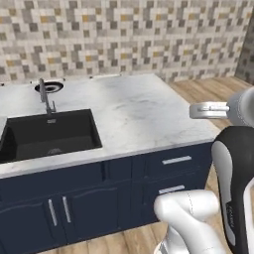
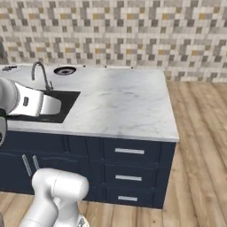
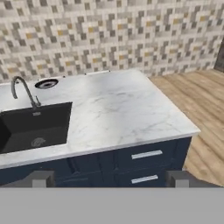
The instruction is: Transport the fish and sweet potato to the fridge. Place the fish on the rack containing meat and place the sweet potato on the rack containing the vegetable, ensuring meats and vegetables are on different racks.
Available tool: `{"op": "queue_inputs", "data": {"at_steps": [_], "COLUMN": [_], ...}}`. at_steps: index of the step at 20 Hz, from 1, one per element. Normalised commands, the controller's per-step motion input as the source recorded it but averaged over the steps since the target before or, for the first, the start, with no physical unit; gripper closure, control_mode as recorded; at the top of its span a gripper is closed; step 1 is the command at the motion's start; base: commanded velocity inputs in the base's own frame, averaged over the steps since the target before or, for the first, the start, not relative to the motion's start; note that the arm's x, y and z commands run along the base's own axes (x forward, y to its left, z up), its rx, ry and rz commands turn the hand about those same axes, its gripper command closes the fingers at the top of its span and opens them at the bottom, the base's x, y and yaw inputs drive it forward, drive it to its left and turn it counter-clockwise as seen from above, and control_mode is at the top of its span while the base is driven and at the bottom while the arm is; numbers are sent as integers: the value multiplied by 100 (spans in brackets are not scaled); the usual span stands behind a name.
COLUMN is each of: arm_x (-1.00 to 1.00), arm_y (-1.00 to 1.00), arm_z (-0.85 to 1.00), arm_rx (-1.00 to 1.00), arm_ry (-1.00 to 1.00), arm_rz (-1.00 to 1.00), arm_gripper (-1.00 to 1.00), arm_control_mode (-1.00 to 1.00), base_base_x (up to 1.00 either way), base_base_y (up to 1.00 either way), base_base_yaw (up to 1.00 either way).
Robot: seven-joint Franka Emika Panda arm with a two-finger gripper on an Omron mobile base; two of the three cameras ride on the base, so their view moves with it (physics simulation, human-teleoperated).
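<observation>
Facing the white marble counter [image 3: 118,109] with its black sink [image 3: 35,127], the gripper [image 3: 111,178] is spread wide and empty, probably carried high for travelling; no fish, sweet potato or fridge appears here.

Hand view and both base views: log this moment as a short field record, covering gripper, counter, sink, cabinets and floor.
gripper: open, jaws wide apart, nothing between them, pointed toward the counter front
counter: white marble top
sink: black basin set into the counter's left part
faucet: curved metal, behind the sink
cabinets: dark blue, drawers with silver handles below the counter
wall: mosaic tile backsplash
floor: wood planks, right of the counter
</observation>
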Motion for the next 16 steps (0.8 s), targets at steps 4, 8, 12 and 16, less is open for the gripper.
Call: {"op": "queue_inputs", "data": {"at_steps": [4,8,12,16], "arm_x": [0,0,0,0], "arm_y": [0,0,0,0], "arm_z": [0,0,0,0], "arm_rx": [0,0,0,0], "arm_ry": [0,0,0,0], "arm_rz": [0,0,0,0], "arm_gripper": [-100,-100,-100,-100], "arm_control_mode": [100,100,100,100], "base_base_x": [53,12,0,3], "base_base_y": [-100,-100,-100,-100], "base_base_yaw": [0,0,0,0]}}
